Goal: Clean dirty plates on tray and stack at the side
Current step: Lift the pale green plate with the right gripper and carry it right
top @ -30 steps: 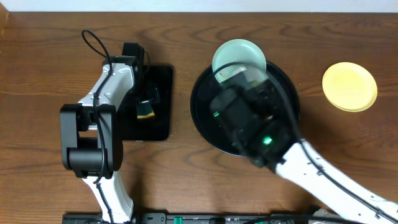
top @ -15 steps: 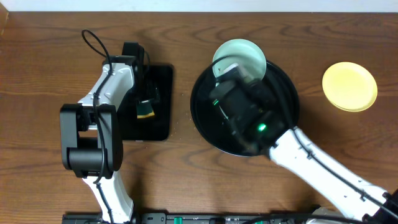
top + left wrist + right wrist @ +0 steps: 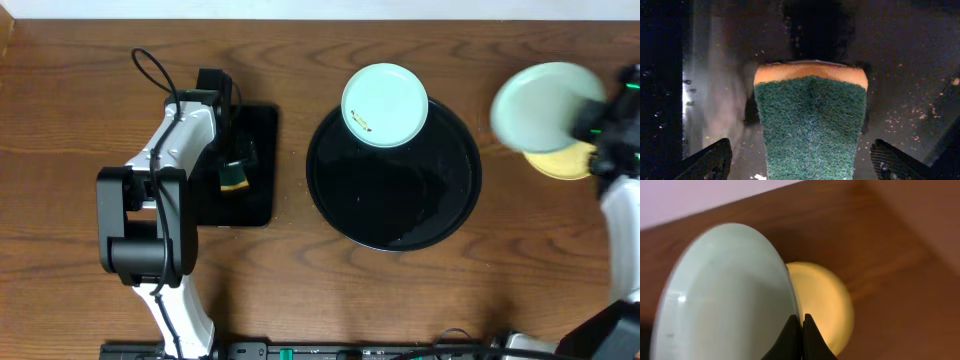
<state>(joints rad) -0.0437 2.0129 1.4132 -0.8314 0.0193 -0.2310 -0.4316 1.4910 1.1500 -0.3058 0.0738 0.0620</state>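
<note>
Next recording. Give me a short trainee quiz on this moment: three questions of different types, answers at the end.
1. True or false: the right gripper grips a mint plate by its rim.
2. How many plates lie on the round tray?
3. What sits between the open fingers of the left gripper? A) sponge B) yellow plate C) cup

Key: 1 true. 2 one, the second mint plate. 3 A.
</note>
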